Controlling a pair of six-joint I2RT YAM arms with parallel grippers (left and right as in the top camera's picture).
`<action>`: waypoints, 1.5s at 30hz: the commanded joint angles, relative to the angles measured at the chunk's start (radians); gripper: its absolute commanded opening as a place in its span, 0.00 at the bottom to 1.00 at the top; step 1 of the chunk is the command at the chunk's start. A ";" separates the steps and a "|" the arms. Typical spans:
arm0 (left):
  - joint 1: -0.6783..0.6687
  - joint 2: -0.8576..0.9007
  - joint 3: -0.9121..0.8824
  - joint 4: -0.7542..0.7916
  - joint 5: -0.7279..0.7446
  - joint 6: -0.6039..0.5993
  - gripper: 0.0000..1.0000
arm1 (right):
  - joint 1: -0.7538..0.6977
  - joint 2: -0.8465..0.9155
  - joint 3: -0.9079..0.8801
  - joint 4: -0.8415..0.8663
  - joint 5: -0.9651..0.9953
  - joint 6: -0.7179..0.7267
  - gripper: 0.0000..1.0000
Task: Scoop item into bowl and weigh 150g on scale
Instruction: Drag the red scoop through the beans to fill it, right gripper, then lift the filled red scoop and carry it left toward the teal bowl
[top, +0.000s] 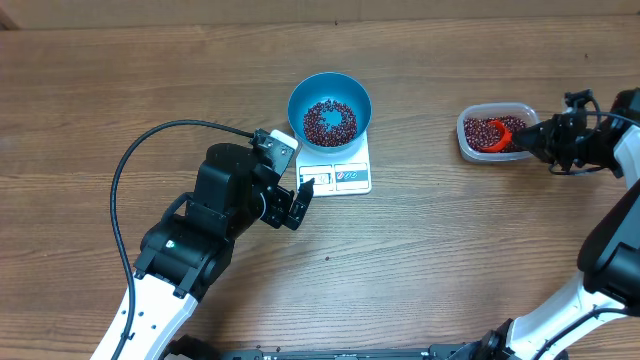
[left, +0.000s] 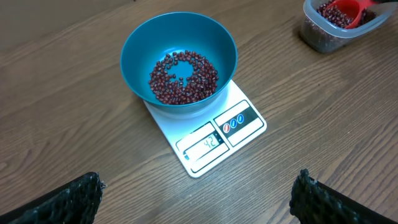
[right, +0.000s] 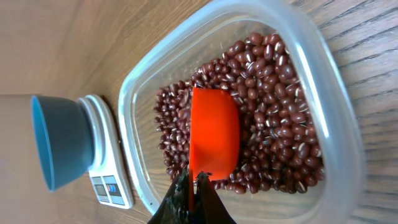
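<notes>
Overhead: the bowl (top: 298, 100) is sitting on the scale (top: 350, 176) mid-table, carrying a thin layer of beans (top: 329, 122). The left gripper (top: 298, 203) is hovering just beside the scale's button edge, jaws spread wide, holding nothing. The right gripper (top: 530, 140) is pinching the handle of the scoop (top: 497, 133), clenched tight. The scoop's cup is sitting among more beans in the clear tub (top: 463, 135), well apart from the scale. Left wrist: the display (left: 208, 143) is reading 42.
</notes>
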 joint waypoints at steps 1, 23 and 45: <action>0.002 0.005 0.021 0.001 0.006 -0.010 1.00 | -0.031 0.016 -0.011 -0.002 -0.063 -0.009 0.04; 0.002 0.005 0.021 0.001 0.006 -0.010 0.99 | -0.065 0.016 -0.011 -0.032 -0.338 -0.094 0.04; 0.002 0.006 0.021 0.001 0.006 -0.010 1.00 | 0.009 0.016 -0.011 -0.062 -0.725 -0.078 0.04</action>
